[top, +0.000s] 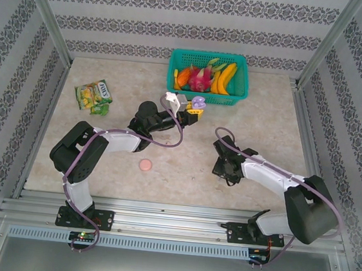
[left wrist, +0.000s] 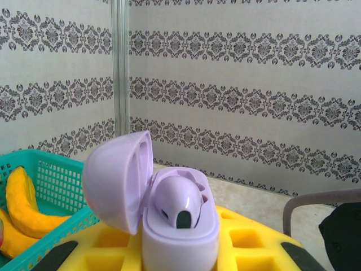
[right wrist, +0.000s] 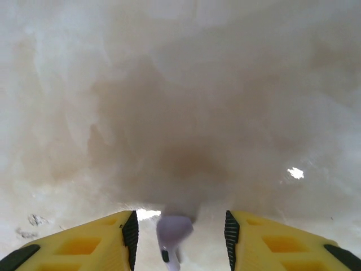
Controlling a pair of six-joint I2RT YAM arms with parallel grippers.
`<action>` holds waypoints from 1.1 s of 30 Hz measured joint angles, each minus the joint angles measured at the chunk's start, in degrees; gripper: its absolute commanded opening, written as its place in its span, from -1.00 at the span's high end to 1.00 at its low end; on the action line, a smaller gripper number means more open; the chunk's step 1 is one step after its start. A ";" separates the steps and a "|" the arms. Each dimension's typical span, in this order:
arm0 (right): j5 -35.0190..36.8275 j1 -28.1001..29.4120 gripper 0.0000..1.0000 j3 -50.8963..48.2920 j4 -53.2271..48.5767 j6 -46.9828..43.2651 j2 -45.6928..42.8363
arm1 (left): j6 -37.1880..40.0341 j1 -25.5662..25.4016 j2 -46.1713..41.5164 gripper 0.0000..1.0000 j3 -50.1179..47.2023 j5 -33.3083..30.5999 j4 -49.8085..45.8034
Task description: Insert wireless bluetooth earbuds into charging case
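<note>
Near the bases, the right gripper (right wrist: 180,240) hangs released, low over the table (right wrist: 186,113). A blurred lilac earbud (right wrist: 174,231) is between its fingers, touching neither. Farther away, the left gripper (top: 195,109) grasps the open lilac charging case (left wrist: 180,240), and a second earbud (left wrist: 177,200), glossy, sits inside.

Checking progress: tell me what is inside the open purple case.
One lilac earbud sits in the purple case. Whether a second bud lies behind it cannot be seen; the first covers that side.

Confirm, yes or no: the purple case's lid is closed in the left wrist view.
No, the lid of the purple case stands swung open, with a lilac earbud seated inside.
</note>
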 measured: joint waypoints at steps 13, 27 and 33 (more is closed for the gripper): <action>1.44 1.75 0.14 0.57 0.83 0.59 3.10 | -0.04 0.39 0.00 1.00 -0.90 -0.04 1.42; 2.95 2.97 0.17 0.83 0.39 0.81 3.76 | -0.13 1.05 0.00 1.00 -1.64 -0.24 2.40; 2.71 3.56 0.17 0.83 0.42 1.25 3.28 | -0.52 1.11 0.00 1.00 -1.66 -0.24 2.60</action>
